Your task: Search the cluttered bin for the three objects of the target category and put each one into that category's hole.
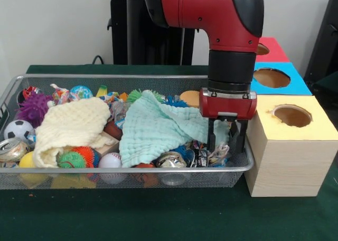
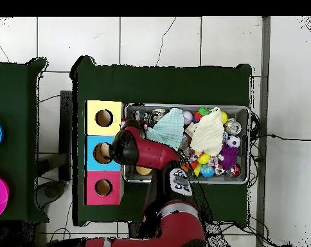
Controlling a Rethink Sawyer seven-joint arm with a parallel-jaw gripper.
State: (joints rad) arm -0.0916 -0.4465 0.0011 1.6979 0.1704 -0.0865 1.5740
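overflowing bin [image 1: 127,77] under cloths [image 1: 153,127]

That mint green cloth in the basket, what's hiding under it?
Poking out along the mint green cloth's near edge are a crushed can, a white ball and shiny wrappers. Whatever lies beneath its middle is covered and cannot be seen. The end effector reaches down beside it.

bin [image 1: 127,78] packed, cloths on top | yellow box [image 1: 291,146] flanks end effector [image 1: 226,144]

Glossy red arm [image 1: 211,11] with black joints — red wrist block, dark pincer [image 1: 226,138] fingers.
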